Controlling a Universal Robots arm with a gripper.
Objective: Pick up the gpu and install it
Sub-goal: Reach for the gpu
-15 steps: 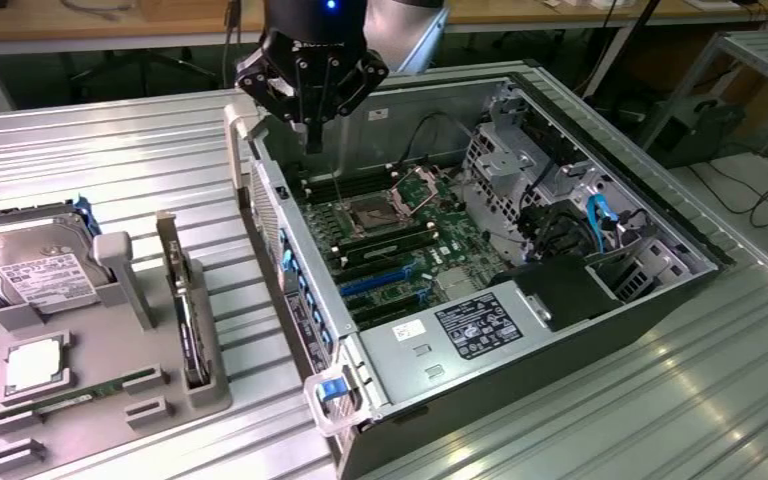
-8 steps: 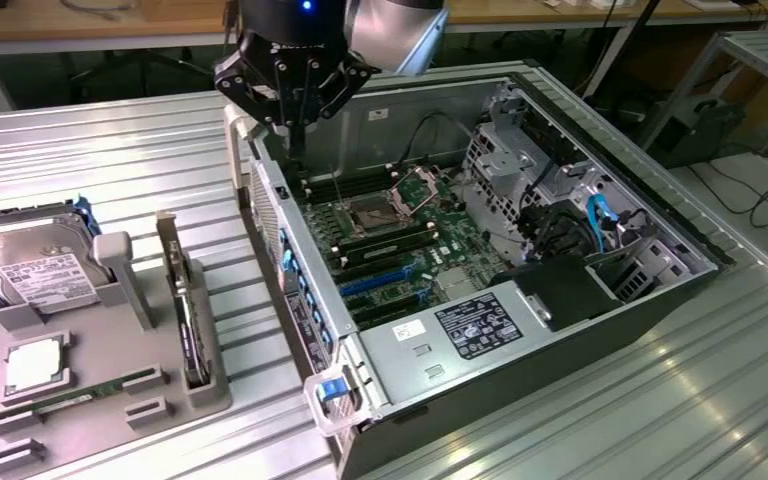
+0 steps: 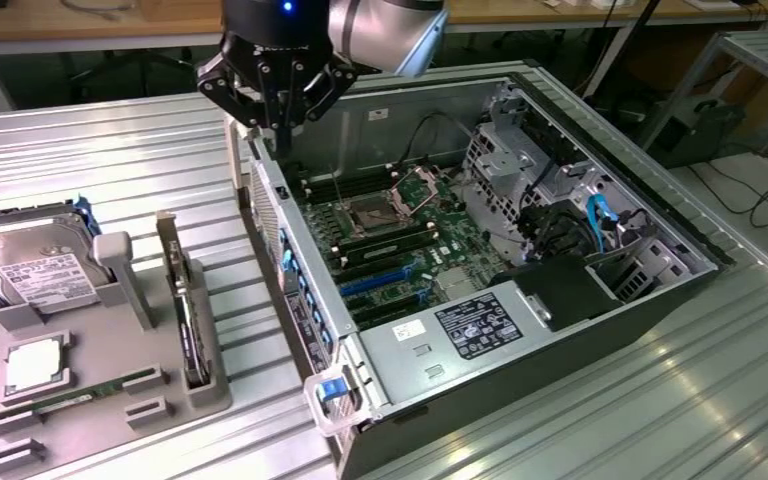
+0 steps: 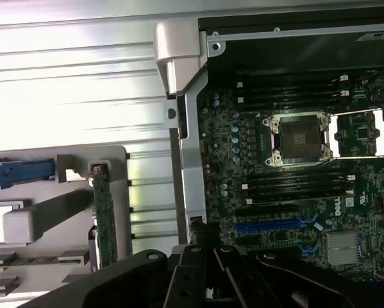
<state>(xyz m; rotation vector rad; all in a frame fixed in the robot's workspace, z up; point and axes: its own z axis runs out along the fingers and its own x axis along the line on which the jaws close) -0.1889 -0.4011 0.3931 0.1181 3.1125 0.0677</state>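
The gpu [image 3: 187, 318] stands on its edge in a slot of the grey holder [image 3: 211, 395] on the exterior view's left, its silver bracket toward the far end. Its green board edge [image 4: 104, 218] also shows in the wrist view. My gripper [image 3: 277, 122] hangs above the far left corner of the open computer case [image 3: 398, 350], well apart from the gpu. Its fingers are shut with nothing between them. Seen from the wrist, the black gripper [image 4: 211, 285] sits over the case wall, beside the motherboard's blue slots [image 4: 275, 224].
The holder also carries a silver hard drive [image 3: 37, 270], a processor chip [image 3: 35, 365] and a narrow green memory stick [image 3: 84, 395]. Inside the case are the motherboard [image 3: 411, 240], cables and a drive cage [image 3: 531, 150]. Ribbed metal tabletop [image 3: 117, 150] surrounds everything.
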